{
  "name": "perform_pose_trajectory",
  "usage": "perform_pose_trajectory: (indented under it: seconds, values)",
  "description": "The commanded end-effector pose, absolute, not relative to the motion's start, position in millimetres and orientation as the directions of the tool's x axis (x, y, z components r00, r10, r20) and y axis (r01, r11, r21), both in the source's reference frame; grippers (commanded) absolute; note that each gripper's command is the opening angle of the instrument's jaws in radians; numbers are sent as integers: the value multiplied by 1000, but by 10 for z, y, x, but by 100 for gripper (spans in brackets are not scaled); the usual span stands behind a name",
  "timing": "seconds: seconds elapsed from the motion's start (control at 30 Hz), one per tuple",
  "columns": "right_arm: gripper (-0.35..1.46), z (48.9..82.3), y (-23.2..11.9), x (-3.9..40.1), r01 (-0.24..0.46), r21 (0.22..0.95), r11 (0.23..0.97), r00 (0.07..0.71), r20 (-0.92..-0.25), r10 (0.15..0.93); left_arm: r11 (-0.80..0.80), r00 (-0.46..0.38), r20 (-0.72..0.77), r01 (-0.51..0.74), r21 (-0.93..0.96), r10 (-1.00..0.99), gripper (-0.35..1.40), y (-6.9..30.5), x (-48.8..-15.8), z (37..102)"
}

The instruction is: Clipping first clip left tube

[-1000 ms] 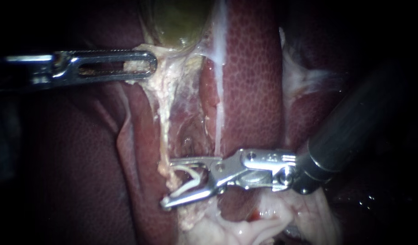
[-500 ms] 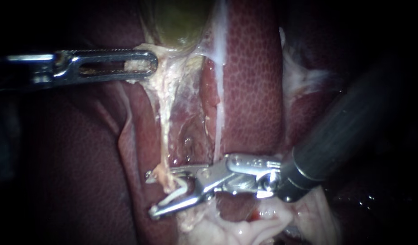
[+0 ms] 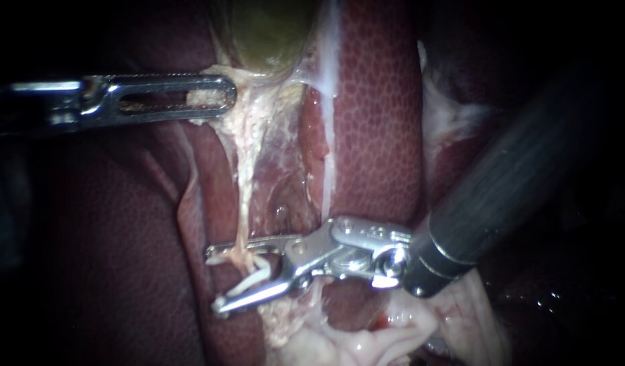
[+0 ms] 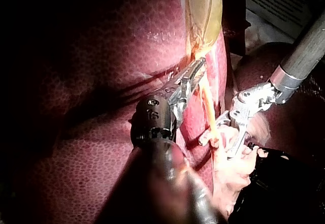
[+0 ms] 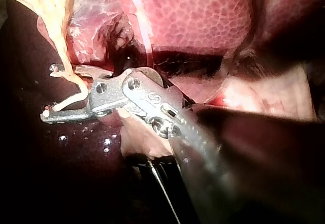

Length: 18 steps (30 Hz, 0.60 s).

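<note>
Right instrument (image 3: pixel 214 279): the dark shaft enters from 2 o'clock, its far length lost in shadow, and the polished metal wrist points toward 9 o'clock. Its hand is spread in a V, both jaws bearing on a curved white clip (image 3: pixel 255 278) seated between them. The left tube (image 3: pixel 243 203), a thin, pale, frayed strand, runs from 12 to 6 o'clock across the jaw opening. Whether it sits fully inside the clip cannot be told.

Farther back, the left instrument (image 3: pixel 224 95) lies level from 9 o'clock. Its slotted hand is pressed onto pale tissue (image 3: pixel 255 108) under the olive gallbladder (image 3: pixel 265 34). Mottled red liver (image 3: pixel 373 122) lies behind.
</note>
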State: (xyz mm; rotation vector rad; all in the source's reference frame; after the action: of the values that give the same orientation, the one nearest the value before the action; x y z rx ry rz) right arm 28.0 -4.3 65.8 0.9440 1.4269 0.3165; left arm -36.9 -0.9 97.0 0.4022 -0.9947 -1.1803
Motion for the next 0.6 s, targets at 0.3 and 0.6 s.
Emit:
perform_pose_trajectory:
  seconds: [0.3, 0.6]
  values:
    - [13, 667, -38, 274, 345, 732, 588, 196, -669, 717, 374, 41, 432, 579, 725, -901, -35, -9, -369, 970]
    - [-35, 670, -37, 268, 346, 733, 585, 242, -672, 700, 374, 41, 432, 579, 725, -901, -35, -9, -369, 970]
